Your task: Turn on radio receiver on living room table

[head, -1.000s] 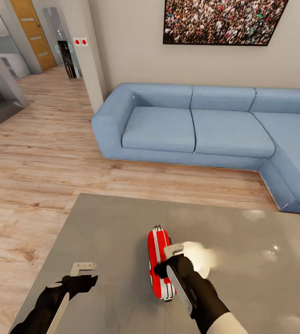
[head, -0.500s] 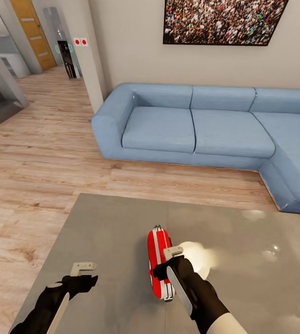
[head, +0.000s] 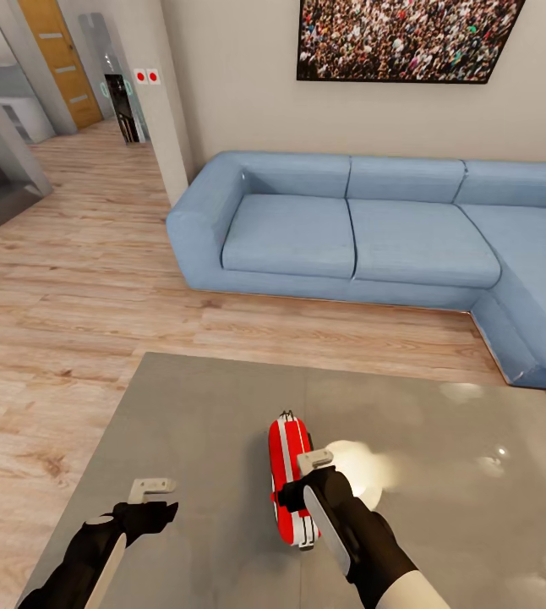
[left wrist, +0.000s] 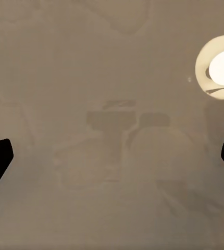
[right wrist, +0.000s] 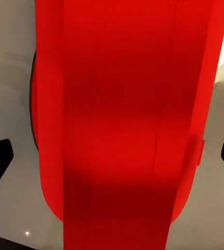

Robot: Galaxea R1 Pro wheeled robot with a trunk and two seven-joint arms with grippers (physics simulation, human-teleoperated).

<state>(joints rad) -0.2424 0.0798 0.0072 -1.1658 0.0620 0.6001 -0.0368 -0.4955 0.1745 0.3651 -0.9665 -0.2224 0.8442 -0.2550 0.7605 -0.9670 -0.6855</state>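
Since a moment ago the right hand [head: 304, 470] has been lowered slightly onto the radio receiver [head: 288, 474], at 6 o'clock on the desk [head: 197, 423]; its fingers are apart around it. The switch is probably being pressed. The left hand [head: 156, 495] is open.

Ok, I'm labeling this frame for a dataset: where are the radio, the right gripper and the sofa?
radio [head: 287, 474]: head view, on its red top.
right gripper [head: 314, 460]: head view, at the pale fingertips against the radio.
sofa [head: 353, 233]: head view, on the seat cushions.
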